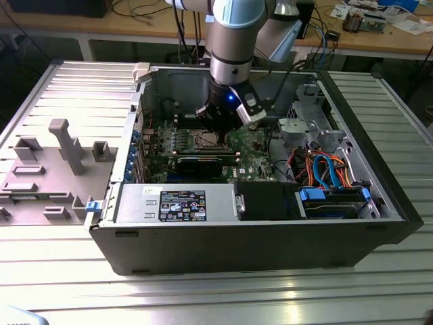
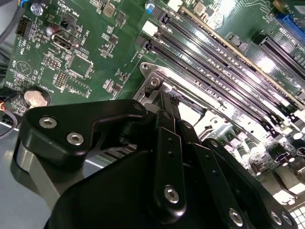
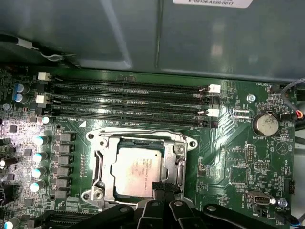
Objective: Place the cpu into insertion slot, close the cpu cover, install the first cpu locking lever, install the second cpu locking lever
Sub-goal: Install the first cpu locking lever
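Note:
The cpu (image 3: 136, 169), a dull silver square chip, lies flat in the insertion slot (image 3: 185, 149) on the green board. The cpu cover (image 3: 100, 164), a thin silver frame, lies around the chip, which shows through its window. My gripper (image 3: 161, 187) has its black fingers together at the chip's near corner, with nothing visible between them. In the second wrist view the gripper (image 2: 167, 102) reaches down onto the shiny rim of the insertion slot (image 2: 155, 81). In the exterior view the gripper (image 1: 218, 130) stands inside the open computer case, right over the insertion slot (image 1: 206, 141).
Long black memory slots (image 3: 128, 102) run beside the socket, with a coin battery (image 3: 265, 125) and a row of capacitors (image 3: 38, 140) nearby. A black card (image 1: 203, 162), a power supply (image 1: 176, 202) and cabled drive bays (image 1: 325, 172) crowd the case. A grey fixture tray (image 1: 47, 169) lies at the exterior view's left.

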`<state>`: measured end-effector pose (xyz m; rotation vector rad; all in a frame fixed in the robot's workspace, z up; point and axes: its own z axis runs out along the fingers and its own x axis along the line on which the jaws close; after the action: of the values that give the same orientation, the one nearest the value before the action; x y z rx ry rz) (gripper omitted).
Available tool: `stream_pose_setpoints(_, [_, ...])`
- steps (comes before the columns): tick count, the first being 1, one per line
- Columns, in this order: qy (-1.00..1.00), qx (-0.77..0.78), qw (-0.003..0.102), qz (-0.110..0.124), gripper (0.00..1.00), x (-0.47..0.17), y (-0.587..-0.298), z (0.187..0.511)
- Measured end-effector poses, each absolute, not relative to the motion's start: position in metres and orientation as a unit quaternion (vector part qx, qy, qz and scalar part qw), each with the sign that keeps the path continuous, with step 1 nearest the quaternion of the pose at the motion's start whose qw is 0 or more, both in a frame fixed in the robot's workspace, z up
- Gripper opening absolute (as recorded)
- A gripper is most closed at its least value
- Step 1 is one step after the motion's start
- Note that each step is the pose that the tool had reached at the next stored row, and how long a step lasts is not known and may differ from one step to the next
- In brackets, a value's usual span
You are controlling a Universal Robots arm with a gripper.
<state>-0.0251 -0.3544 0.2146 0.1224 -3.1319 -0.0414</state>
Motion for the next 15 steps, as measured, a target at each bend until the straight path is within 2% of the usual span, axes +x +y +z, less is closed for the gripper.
stream_pose_setpoints(15, [-0.999,0.039,0.004,-0.013,0.11,-0.0251,-0.3545,0.2208])
